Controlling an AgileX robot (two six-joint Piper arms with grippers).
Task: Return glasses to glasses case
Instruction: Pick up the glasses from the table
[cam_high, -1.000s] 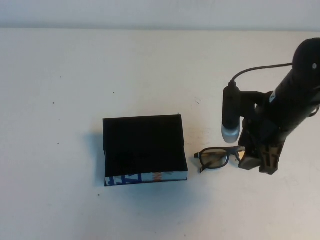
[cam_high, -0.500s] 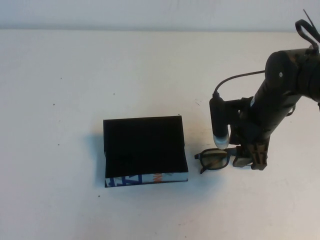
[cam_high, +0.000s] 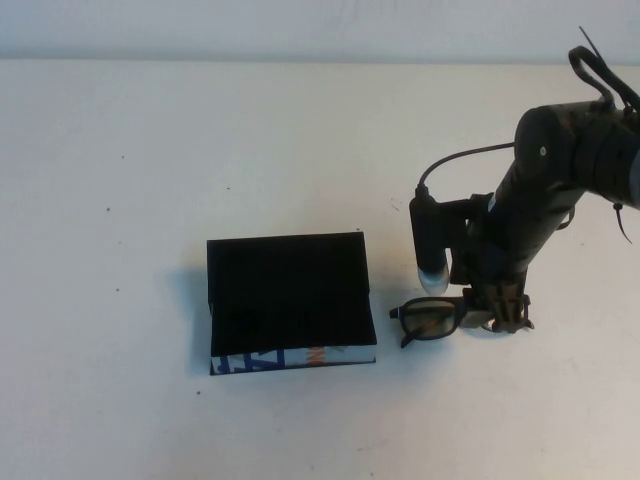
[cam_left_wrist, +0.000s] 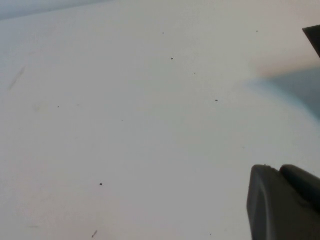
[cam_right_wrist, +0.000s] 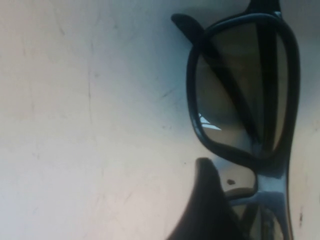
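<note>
Nearest our side of the white counter (cam_high: 120, 420), the glasses case (cam_high: 290, 300) lies open, black lining up, its white printed strip facing us. Just beside it, toward our right and not touching it, the glasses (cam_high: 432, 320) rest folded on the counter. The right gripper (cam_high: 497, 318) is low over the frame's outer end; in the right wrist view one dark finger (cam_right_wrist: 207, 210) sits at the bridge of the glasses (cam_right_wrist: 245, 100), against the rim. From these views we cannot tell how far apart the right fingers stand, or whether they have closed on the frame. The left gripper (cam_left_wrist: 285, 202) shows only as a dark corner in its own wrist view above bare counter, and its fingers are closed; it does not appear in the high view. We judge the grasp step to be in progress, with the glasses not yet lifted. Risks from here: a closure on one end only could let the frame pivot or slip; a fingertip pressing the lens could skid the glasses away; a low carry could catch the case wall.
</note>
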